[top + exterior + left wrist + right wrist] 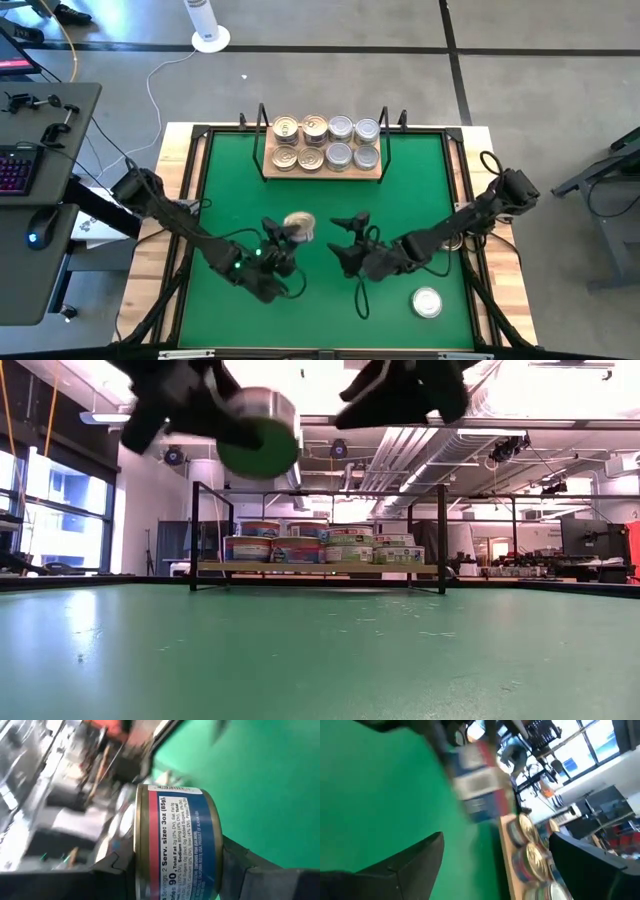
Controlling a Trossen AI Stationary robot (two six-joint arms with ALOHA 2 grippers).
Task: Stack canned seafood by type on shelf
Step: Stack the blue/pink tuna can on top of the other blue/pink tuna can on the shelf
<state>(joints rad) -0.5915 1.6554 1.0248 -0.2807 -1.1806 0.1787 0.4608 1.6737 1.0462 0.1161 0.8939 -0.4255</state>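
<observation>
My left gripper (283, 233) is shut on a seafood can (299, 226) with a gold lid and a blue and red label (175, 845), held high above the green mat (400, 170). My right gripper (350, 226) stands open just to the right of that can, with nothing between its fingers (415, 865). Its wrist view shows the can (477, 785) blurred, a little ahead. The shelf (322, 176), a tan board at the mat's far edge, carries several cans (325, 144) in rows, gold lids on the left and silver on the right. My left gripper pinches the can between its two fingers (117, 867), one on each flat end (142, 870), so the label wall faces its wrist camera. The fingers reach in nearly level from the table's left. The can is lifted clear of the mat and tilted (258, 428).
One silver-lidded can (427, 301) lies on the mat near the front right. Another can (453, 241) shows partly under the right arm. The shelf has thin black uprights (441, 535) at its ends. Open green mat lies between the grippers and the shelf.
</observation>
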